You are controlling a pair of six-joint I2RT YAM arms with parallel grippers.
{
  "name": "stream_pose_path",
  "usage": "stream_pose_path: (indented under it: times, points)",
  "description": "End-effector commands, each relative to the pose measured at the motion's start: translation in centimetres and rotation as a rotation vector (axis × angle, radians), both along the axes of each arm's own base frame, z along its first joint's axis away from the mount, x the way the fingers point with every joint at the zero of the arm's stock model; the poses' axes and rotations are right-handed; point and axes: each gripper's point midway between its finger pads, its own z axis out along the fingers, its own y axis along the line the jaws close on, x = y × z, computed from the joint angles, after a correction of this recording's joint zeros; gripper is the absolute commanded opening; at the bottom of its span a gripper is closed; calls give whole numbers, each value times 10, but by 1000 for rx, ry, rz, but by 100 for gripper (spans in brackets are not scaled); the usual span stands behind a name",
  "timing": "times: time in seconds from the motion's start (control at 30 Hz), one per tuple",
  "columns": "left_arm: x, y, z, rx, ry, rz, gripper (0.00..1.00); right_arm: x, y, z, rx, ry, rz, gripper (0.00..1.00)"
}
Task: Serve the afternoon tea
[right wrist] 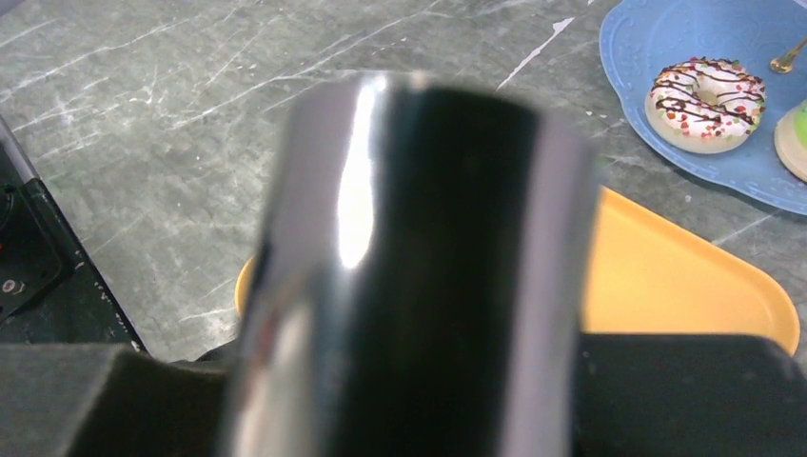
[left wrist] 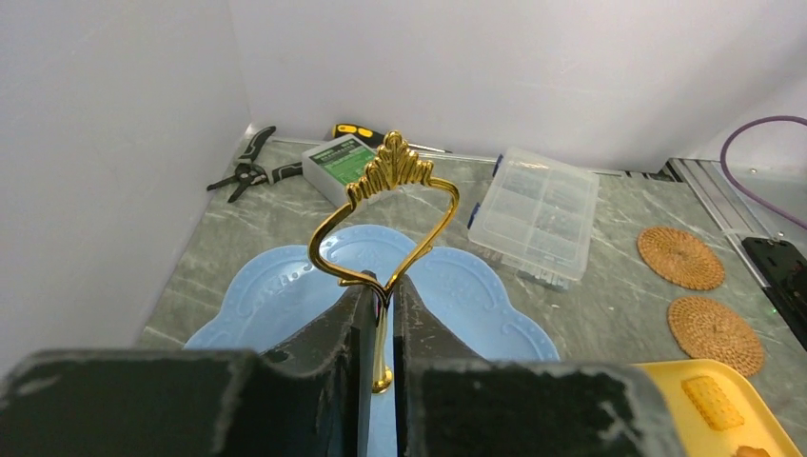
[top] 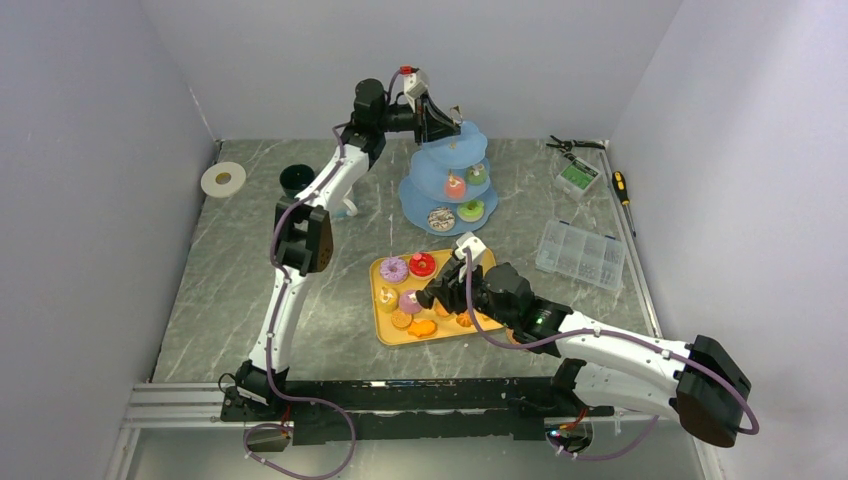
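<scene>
The light-blue three-tier stand (top: 445, 185) stands at the back centre, with doughnuts and a cupcake on its tiers. My left gripper (top: 440, 120) is at its top, shut on the stem of the gold handle (left wrist: 390, 181) above the top tier (left wrist: 285, 295). My right gripper (top: 450, 290) hovers over the yellow tray (top: 380, 335), shut on the black tongs (right wrist: 409, 267), which fill its view. A purple doughnut (top: 393, 269), a red doughnut (top: 422, 264) and orange biscuits (top: 423, 326) lie on the tray. A dark green mug (top: 296, 181) and a half-hidden white mug (top: 345, 208) sit at the left.
A clear compartment box (top: 581, 252), a green box (top: 578, 176), pliers (top: 572, 145) and a screwdriver (top: 622, 187) lie at the right. A white tape roll (top: 223, 179) is at the far left. Two woven coasters (left wrist: 680, 257) show in the left wrist view.
</scene>
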Motion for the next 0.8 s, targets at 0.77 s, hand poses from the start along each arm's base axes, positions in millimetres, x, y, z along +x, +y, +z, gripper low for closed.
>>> stream_pose_path:
  times: [0.77]
  points:
    - [-5,21,85,-120,-223,423,3,15,-16,38,27,-108,-92,37]
